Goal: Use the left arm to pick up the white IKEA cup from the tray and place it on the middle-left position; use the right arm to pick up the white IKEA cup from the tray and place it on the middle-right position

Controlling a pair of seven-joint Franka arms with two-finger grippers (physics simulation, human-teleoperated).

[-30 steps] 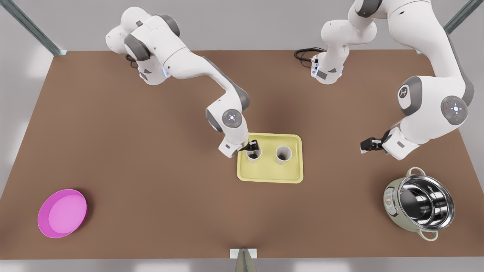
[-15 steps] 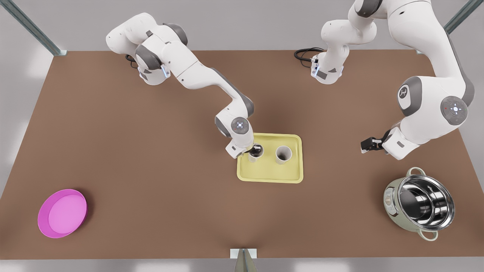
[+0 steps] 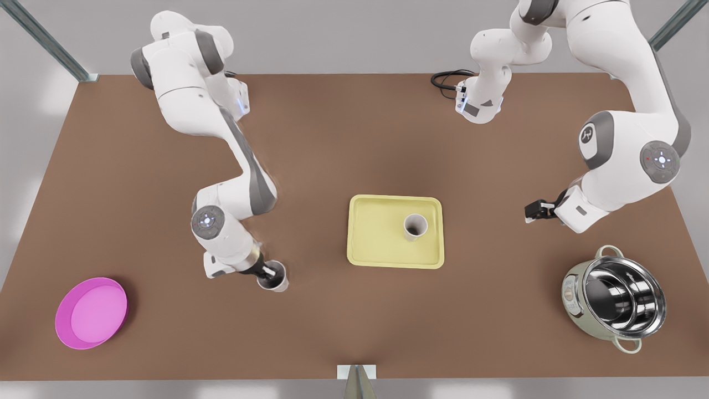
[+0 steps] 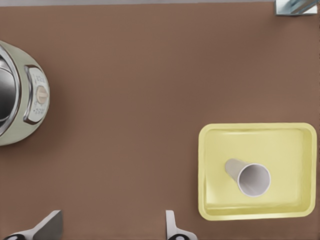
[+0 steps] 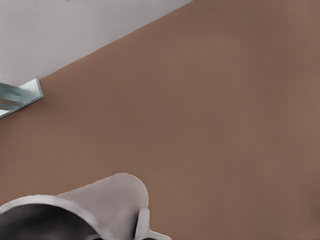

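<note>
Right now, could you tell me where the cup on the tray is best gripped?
Probably by its rim, coming from above: the cup stands upright, mouth open, on the tray with room all round. The open left gripper waits nearest.

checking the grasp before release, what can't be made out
- Right gripper hold on the held cup: wrist-hidden in front view, edge-cut in right wrist view.
- Held cup touching table or not: no side view.
- Left gripper, waiting open by the pot: body cut off, left wrist view.
</note>
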